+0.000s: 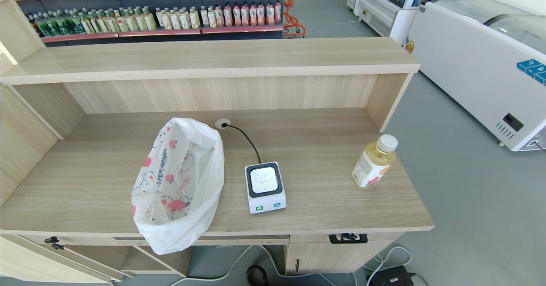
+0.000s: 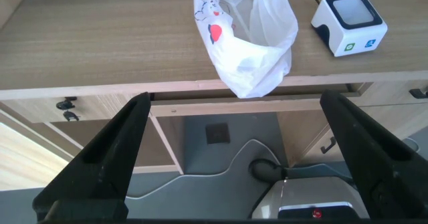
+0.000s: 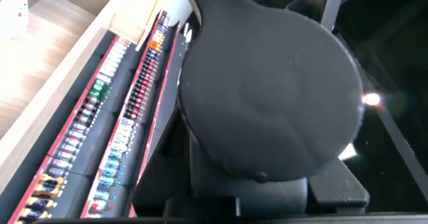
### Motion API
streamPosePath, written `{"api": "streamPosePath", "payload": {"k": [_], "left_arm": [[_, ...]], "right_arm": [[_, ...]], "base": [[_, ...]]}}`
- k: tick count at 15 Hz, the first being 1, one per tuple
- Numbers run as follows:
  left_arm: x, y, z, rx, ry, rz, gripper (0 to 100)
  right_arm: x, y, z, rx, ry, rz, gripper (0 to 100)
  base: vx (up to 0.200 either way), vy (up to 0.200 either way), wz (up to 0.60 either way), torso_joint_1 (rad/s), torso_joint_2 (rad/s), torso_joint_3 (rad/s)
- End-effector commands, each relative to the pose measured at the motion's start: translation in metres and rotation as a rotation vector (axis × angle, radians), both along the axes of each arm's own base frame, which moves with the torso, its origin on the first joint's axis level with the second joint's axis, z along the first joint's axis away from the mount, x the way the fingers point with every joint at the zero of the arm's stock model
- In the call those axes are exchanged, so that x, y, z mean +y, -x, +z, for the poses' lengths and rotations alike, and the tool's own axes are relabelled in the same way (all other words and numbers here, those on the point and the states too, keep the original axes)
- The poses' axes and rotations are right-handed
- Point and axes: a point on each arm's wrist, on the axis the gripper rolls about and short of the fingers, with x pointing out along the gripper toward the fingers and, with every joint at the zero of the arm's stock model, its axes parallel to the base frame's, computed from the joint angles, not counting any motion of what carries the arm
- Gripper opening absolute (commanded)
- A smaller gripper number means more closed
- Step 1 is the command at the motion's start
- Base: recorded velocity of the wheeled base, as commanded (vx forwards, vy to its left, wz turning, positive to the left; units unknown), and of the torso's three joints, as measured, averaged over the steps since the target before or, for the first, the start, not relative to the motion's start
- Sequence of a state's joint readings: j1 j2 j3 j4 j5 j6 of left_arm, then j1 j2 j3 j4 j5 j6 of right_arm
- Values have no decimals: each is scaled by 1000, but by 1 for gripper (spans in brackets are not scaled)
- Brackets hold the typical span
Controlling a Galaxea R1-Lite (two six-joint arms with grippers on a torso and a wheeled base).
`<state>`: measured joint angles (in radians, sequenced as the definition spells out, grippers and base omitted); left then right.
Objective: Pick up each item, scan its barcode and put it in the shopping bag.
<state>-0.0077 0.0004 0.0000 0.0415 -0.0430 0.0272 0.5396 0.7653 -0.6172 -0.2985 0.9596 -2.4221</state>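
Not started: bottle (image 1: 374, 162) apparently unscanned, standing well apart from shopping bag (image 1: 179, 179).
Left gripper (image 2: 237, 110) jaws open, empty; right gripper (image 3: 267, 200): cannot tell.

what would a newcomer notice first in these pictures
The white shopping bag with red prints slumps open on the left of the wooden counter. A small white scanner sits beside it mid-counter, and a lone bottle of yellow drink stands upright near the right end.
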Motion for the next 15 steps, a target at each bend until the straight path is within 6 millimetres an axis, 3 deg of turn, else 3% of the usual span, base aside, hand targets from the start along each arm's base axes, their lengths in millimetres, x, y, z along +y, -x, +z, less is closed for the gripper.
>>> {"api": "streamPosePath", "payload": {"k": [1, 8, 10, 12, 13, 15], "left_arm": [[0, 0, 0, -1, 0, 0, 100], [0, 0, 0, -1, 0, 0, 100], [0, 0, 0, -1, 0, 0, 100], [0, 0, 0, -1, 0, 0, 100], [0, 0, 0, -1, 0, 0, 100], [0, 0, 0, -1, 0, 0, 100]], "right_arm": [[0, 0, 1, -1, -1, 3, 0], [1, 0, 0, 2, 3, 15, 0], [2, -12, 3, 92, 3, -68, 0], [-4, -53, -16, 660, -57, -409, 0], [-10, -53, -24, 865, -128, -517, 0], [-17, -54, -40, 1090, -156, -600, 0]], "base": [[0, 0, 0, 0, 0, 0], [0, 0, 0, 0, 0, 0], [0, 0, 0, 0, 0, 0], [0, 0, 0, 0, 0, 0], [0, 0, 0, 0, 0, 0], [0, 0, 0, 0, 0, 0]]}}
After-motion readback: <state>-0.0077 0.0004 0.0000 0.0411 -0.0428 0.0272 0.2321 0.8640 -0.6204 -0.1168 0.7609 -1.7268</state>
